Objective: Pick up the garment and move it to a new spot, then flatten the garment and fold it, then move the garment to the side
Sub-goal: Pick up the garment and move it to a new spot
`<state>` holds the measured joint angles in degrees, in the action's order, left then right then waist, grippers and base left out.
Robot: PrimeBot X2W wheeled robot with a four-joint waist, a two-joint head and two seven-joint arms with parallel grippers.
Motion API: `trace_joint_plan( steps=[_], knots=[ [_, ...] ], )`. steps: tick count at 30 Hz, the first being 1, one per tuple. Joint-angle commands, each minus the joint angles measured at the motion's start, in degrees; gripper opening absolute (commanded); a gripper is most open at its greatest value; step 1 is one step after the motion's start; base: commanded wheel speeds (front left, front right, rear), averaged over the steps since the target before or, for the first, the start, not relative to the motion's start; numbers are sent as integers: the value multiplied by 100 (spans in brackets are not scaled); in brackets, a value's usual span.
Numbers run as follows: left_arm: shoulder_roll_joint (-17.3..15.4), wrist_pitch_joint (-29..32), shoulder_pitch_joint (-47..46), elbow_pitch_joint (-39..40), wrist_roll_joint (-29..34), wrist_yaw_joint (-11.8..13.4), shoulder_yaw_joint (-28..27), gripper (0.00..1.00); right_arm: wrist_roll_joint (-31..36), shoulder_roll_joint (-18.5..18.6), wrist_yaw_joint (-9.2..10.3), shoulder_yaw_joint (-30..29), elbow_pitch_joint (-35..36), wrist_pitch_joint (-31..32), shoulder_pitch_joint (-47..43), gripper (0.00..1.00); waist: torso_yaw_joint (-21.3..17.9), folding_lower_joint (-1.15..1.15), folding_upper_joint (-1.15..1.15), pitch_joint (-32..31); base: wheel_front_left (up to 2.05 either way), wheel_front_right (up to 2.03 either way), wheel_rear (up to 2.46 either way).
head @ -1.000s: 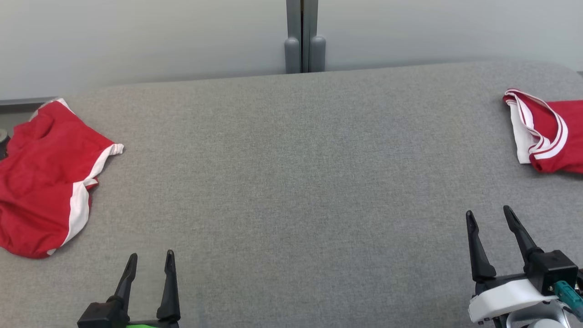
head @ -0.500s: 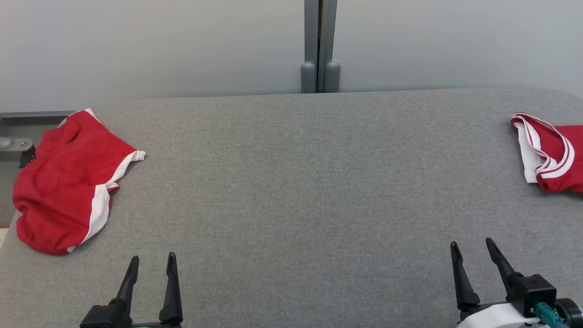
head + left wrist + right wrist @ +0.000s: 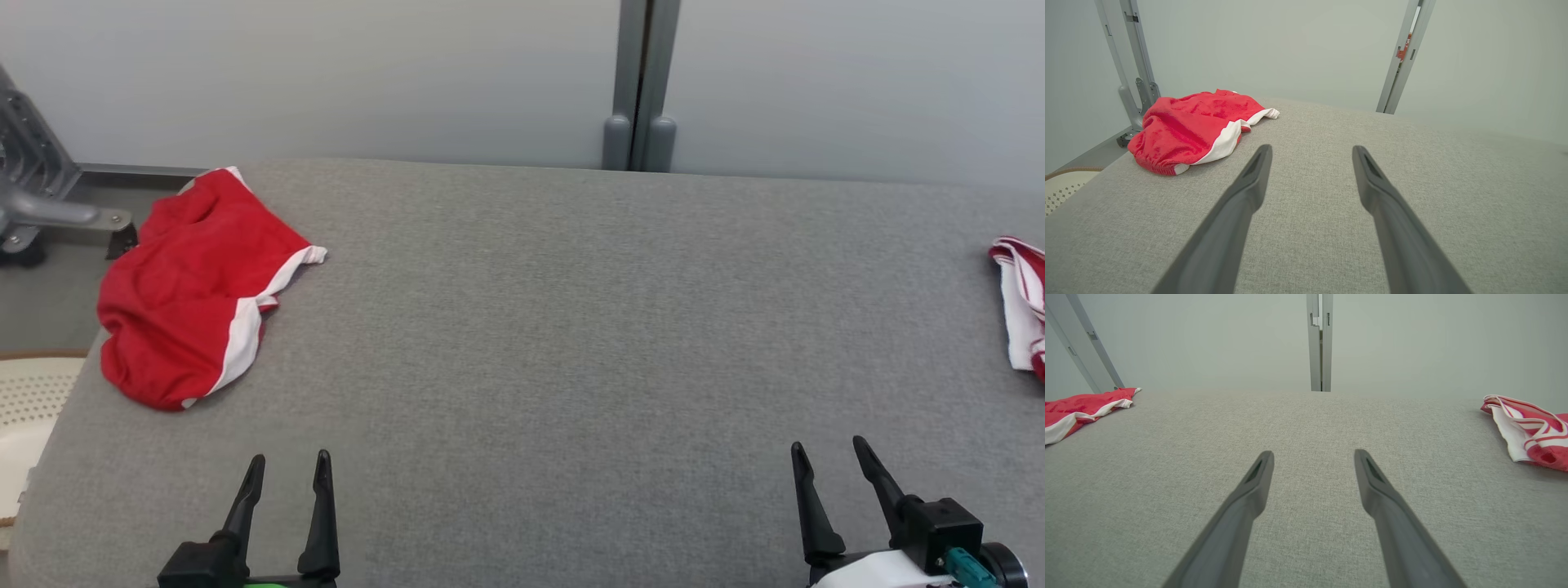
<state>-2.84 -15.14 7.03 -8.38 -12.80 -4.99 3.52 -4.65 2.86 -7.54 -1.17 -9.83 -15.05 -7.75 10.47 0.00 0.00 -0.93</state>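
The bench [image 3: 571,343] was a broad slab with rounded corners, covered in grey, finely woven cloth that lay smooth and unwrinkled. On its far left corner sat the red garment [image 3: 184,286], a soft, terry-looking heap, crumpled and puffed up. A broad white band ran along one edge, and in the left wrist view a gathered elastic hem showed at its near end. It lay well apart from both arms.

At the far right edge of the bench lay a striped garment [image 3: 1531,433], red with thin white stripes and a white lining, folded into a flatter bundle.

The left tool [image 3: 291,455] hovered low over the near left part of the bench, its two long, dark, tapering fingers spread a moderate way apart and gripping nothing. The right tool [image 3: 827,442] hung over the near right part, its fingers likewise parted and empty. Bare grey cloth lay between each pair.

Behind the bench stood a pale, matte wall, split by a grey metal post [image 3: 641,82]. Off the left end, a grey metal frame [image 3: 33,204] stood on the floor, with a cream perforated surface [image 3: 33,396] below it.
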Motion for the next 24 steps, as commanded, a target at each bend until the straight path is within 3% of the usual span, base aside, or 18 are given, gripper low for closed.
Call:
trace_joint_plan(
  steps=[1, 6, 11, 19, 24],
  knots=[
    [-12, 2, 29, -23, 54, 13, -30, 100, -65, 7, 10, 57, -43, -16, -23, 100, 635, 0, 0, -82, 0, 0, 0],
    [-13, 2, 184, -40, 90, 37, -118, 100, -179, 14, 10, 303, -127, -17, 68, 100, 1233, 0, 0, -178, 0, 0, 0],
    [-12, 2, 216, 8, 103, 3, -181, 100, -228, 10, 10, 388, -196, -17, 136, 100, 1482, 0, 0, -218, 0, 0, 0],
    [-11, 2, -13, -91, 118, -108, -131, 100, -214, 12, 10, 412, -221, -17, 192, 100, 1256, 0, 0, -78, 0, 0, 0],
    [-12, 2, -550, -589, -123, -210, -86, 100, -27, 13, 10, 350, -135, -17, 388, 100, 943, 0, 0, 427, 0, 0, 0]
  ],
)
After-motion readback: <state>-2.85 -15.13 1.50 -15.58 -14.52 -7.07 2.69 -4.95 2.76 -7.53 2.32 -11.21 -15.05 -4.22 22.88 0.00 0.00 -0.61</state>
